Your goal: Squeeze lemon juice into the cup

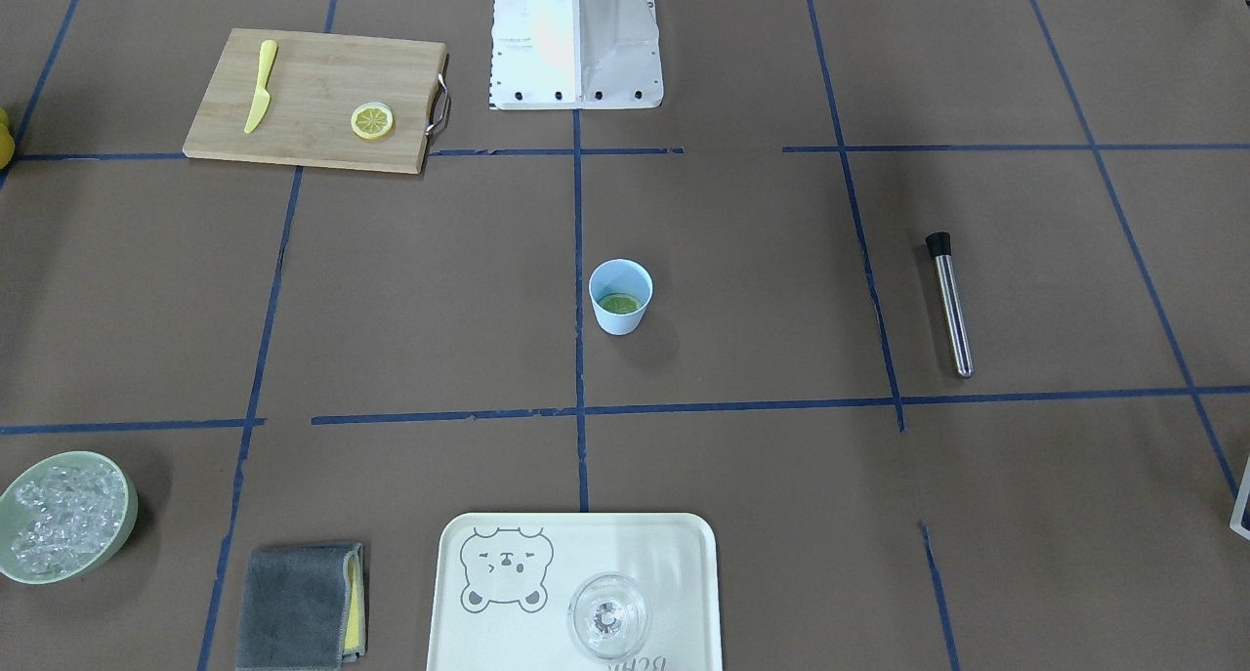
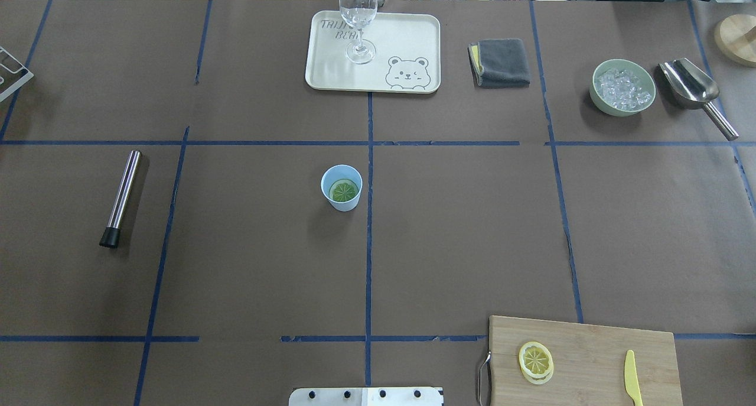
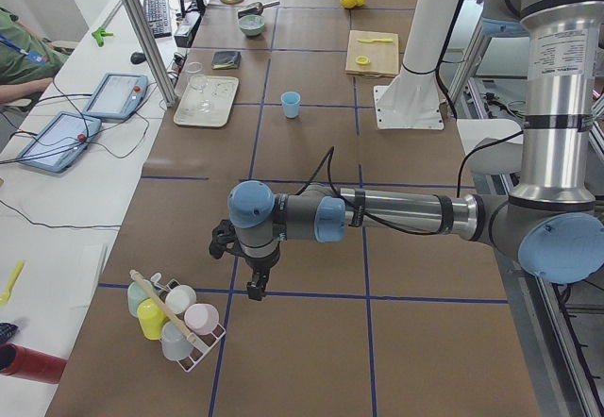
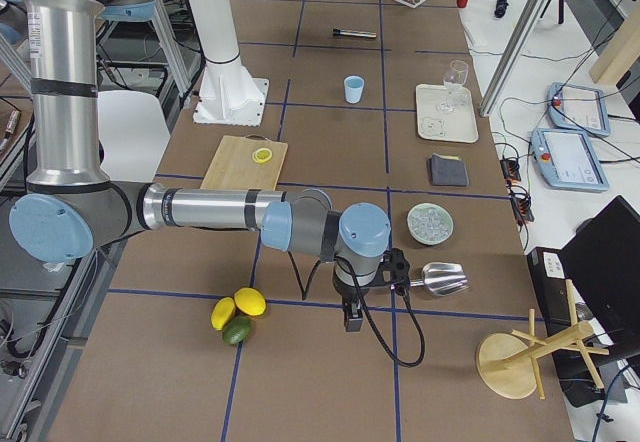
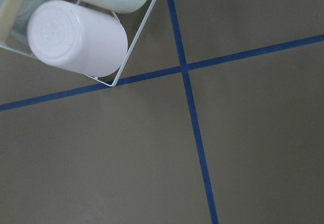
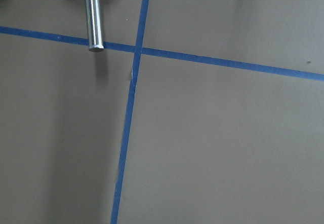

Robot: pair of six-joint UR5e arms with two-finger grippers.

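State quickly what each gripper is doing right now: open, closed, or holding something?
Left gripper: cannot be told, seen only small in a side view.
Right gripper: cannot be told, same reason.

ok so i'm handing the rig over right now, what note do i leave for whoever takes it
Left end effector: by the cup rack, far from the work; open or shut cannot be told.
Right end effector: near the scoop; likewise cannot tell.
Cup stands upright mid-table, with one lime slice lying inside.
Second slice lies on the cutting board.
Done: the slice appears delivered.
Left: probably only a check.
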